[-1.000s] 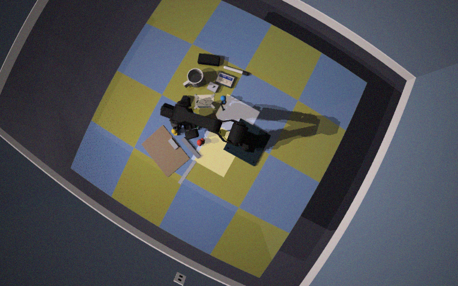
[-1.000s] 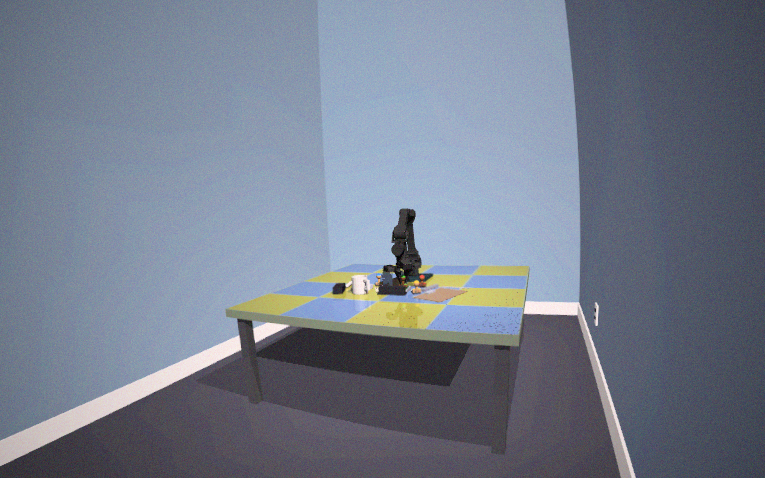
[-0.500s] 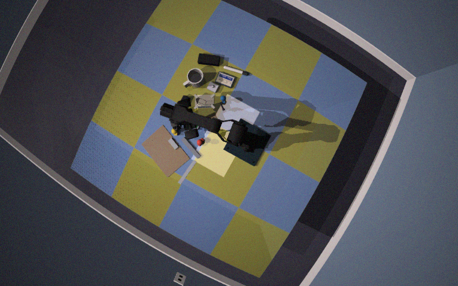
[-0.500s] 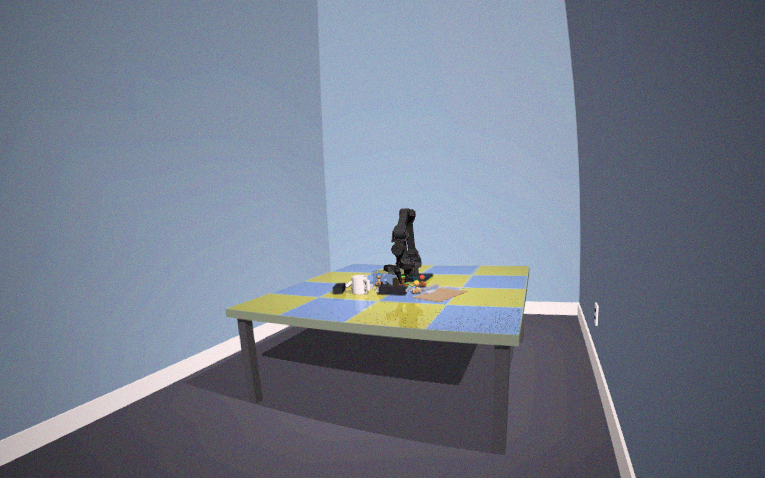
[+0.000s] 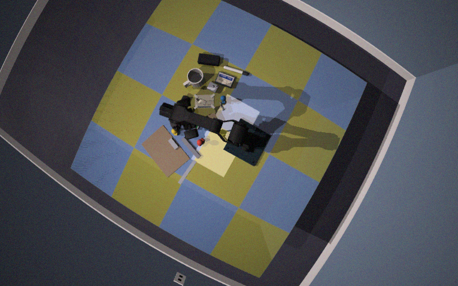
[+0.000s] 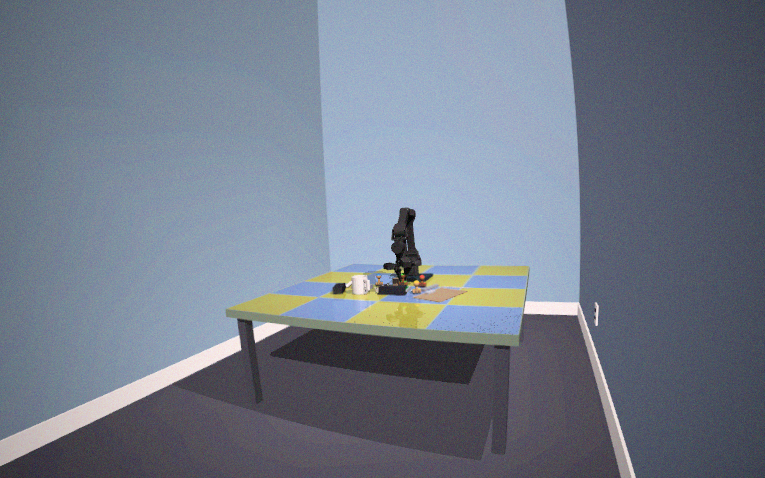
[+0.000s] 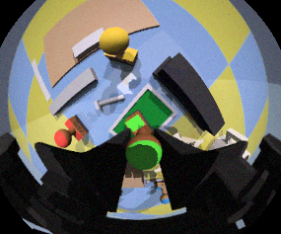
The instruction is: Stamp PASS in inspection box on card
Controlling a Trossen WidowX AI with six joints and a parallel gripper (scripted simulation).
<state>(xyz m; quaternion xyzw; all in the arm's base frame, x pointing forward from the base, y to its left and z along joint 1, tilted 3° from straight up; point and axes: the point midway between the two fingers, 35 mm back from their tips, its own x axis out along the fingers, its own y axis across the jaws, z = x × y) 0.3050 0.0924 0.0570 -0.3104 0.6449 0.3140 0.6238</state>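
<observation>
My gripper (image 7: 141, 132) is shut on the stamp with the green-topped round handle (image 7: 143, 154). Its small base, with a bright green mark, shows over the lower corner of the green ink pad (image 7: 156, 104) in the wrist view. I cannot tell whether base and pad touch, and the print face is hidden. In the top view the arm covers the gripper and most of the pad. A small pale card-like piece with printed lines (image 5: 204, 100) lies near the gripper; no clear box or print is readable. Other stamps are yellow (image 7: 114, 40) (image 5: 174, 131), red (image 7: 63, 137) (image 5: 200, 142) and blue (image 7: 165, 200) (image 5: 223, 97).
A long black block (image 7: 193, 93) (image 6: 391, 289) stands beside the pad. A grey bar (image 7: 74, 91) (image 5: 190, 148) and brown board (image 5: 161, 152) (image 7: 65, 40) lie on the pad's other side. A white mug (image 5: 194, 76) (image 6: 360, 285), another black block (image 5: 208, 59) and a marker (image 5: 234, 69) are farther off.
</observation>
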